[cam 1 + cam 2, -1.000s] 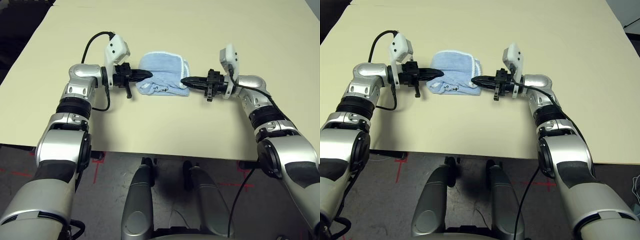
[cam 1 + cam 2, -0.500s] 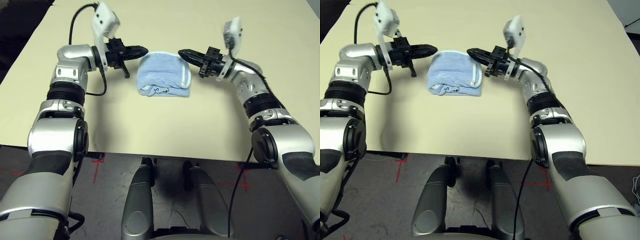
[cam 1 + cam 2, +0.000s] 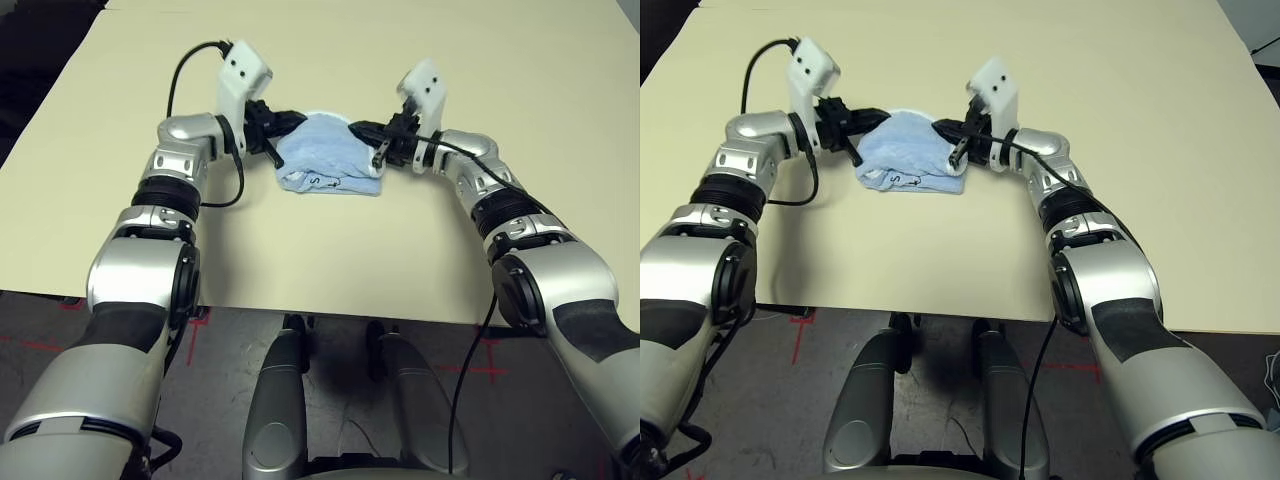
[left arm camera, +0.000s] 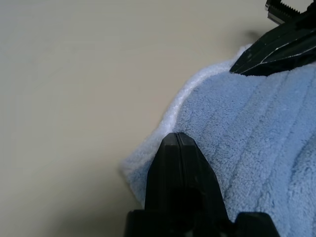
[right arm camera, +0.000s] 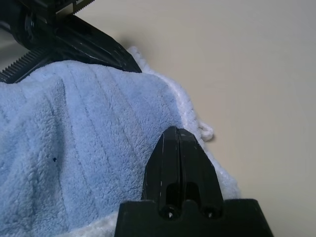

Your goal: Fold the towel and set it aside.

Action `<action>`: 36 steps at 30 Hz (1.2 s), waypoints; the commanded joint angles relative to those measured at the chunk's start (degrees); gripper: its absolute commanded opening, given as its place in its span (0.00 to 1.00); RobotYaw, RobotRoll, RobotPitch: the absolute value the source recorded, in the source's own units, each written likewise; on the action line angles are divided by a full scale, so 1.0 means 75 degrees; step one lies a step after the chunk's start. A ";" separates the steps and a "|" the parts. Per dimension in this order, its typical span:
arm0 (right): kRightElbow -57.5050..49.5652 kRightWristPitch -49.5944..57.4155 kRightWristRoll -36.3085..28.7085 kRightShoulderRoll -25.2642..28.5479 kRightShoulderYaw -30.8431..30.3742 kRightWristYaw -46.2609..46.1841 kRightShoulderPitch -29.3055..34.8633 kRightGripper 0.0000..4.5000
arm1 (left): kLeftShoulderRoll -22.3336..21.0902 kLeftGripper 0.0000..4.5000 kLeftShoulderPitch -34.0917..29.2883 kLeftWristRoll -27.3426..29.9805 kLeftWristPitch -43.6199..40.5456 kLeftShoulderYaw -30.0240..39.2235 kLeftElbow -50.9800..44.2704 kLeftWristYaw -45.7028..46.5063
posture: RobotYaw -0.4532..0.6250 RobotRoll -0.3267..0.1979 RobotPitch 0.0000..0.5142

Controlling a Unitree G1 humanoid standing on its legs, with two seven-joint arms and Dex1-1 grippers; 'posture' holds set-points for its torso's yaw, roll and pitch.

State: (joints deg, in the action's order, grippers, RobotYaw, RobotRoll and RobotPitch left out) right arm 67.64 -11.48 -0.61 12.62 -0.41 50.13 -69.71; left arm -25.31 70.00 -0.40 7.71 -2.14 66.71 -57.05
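Both end effectors came in from the sides of the towel (image 3: 328, 155) to its far edge. A second ago they lay low at its left and right ends; half a second ago they were raised and apart. The left end effector (image 3: 297, 121) and right end effector (image 3: 355, 127), fingers pressed together, have converged, tips over the far corners. Towel bundle sits rounder, far edge humped.

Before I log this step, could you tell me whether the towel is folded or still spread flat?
Folded: the towel lies as a compact layered bundle with its top rounded over.
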 commanded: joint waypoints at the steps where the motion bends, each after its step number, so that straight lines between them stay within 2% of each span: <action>1: 0.0332 0.0128 0.0288 0.0069 -0.0175 -0.0138 0.0466 0.00 | -0.0125 0.01 -0.0537 -0.0550 0.0109 -0.0412 0.0336 -0.0040 | 0.49 0.62 0.63; 12: 0.0309 -0.0145 -0.0054 0.0267 0.0178 -0.0100 0.0436 0.00 | -0.0448 0.01 -0.0542 -0.0590 0.0284 -0.0360 0.0407 0.0130 | 0.49 0.62 0.62; 23: -0.0223 -0.0008 -0.1837 0.0352 0.1720 0.1568 0.0284 0.00 | -0.0381 0.01 -0.0331 0.0438 0.0542 0.0614 -0.0450 -0.0479 | 0.49 0.62 0.62; 28: -0.0772 0.1022 -0.2472 0.0790 0.1982 0.2737 0.0500 0.00 | -0.0563 0.01 -0.0716 0.1283 -0.0019 0.0964 -0.1915 -0.1446 | 0.49 0.62 0.62; 31: -0.1353 0.2287 -0.2851 0.1260 0.1913 0.3887 0.0780 0.00 | -0.0945 0.01 -0.1427 0.1580 -0.0526 0.0842 -0.3267 -0.2114 | 0.49 0.62 0.62; 33: -0.1654 0.2816 -0.2898 0.1561 0.1818 0.4201 0.0955 0.00 | -0.1250 0.01 -0.2058 0.1664 -0.0540 0.0719 -0.4062 -0.2492 | 0.50 0.62 0.61; 36: -0.2132 0.2964 -0.2655 0.2002 0.1445 0.4769 0.1317 0.00 | -0.1557 0.13 -0.2789 0.1934 -0.0725 0.0725 -0.4982 -0.2847 | 0.49 0.62 0.61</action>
State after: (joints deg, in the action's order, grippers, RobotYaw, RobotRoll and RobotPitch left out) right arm 53.89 10.29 -21.33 26.88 12.12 83.11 -61.24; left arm -36.13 50.54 12.57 3.05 3.85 33.25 -76.49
